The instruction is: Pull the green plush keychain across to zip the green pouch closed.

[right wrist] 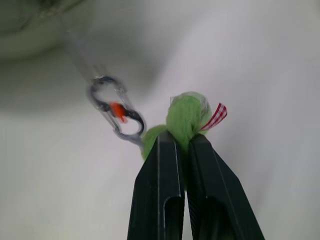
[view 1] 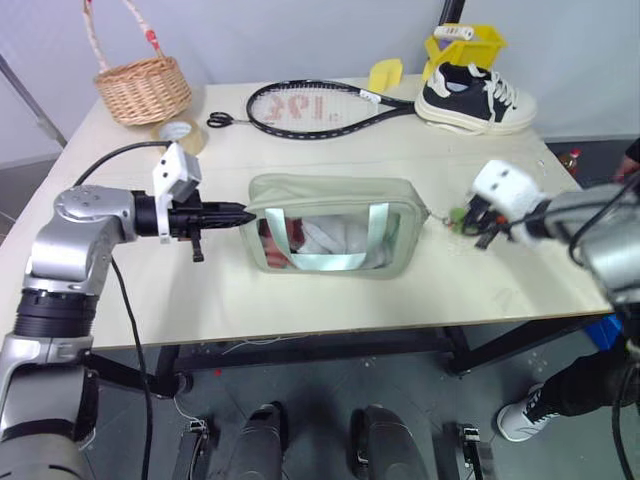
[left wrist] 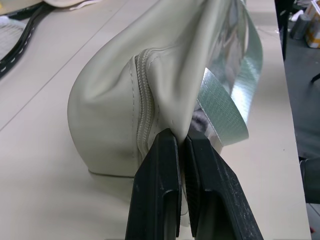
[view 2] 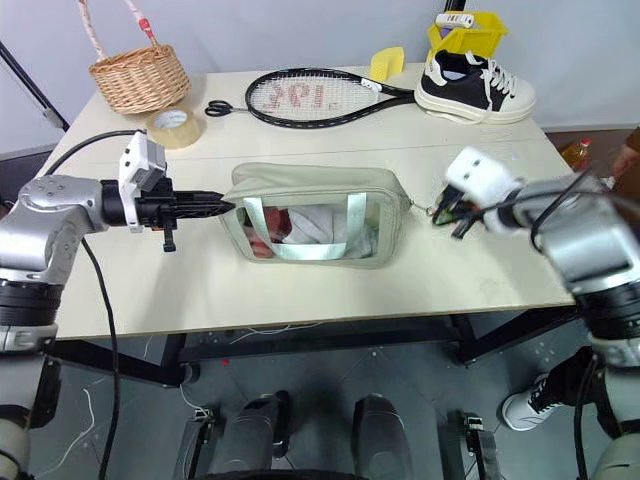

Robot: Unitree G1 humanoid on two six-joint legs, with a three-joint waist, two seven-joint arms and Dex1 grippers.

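The soft, light green plush keychain [right wrist: 186,116] squashes in the clenched right gripper [right wrist: 185,145], while the left gripper [left wrist: 183,145] pinches the limp green pouch [view 1: 330,205] at its end seam.

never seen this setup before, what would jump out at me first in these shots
The pale green pouch lies mid-table, stretched between two arms: the left gripper is shut on its fabric end, and the right gripper is shut on the green plush keychain just past the pouch's other end. Behind it lie a tennis racket and a black-and-white sneaker, with a wicker basket at the far left corner.
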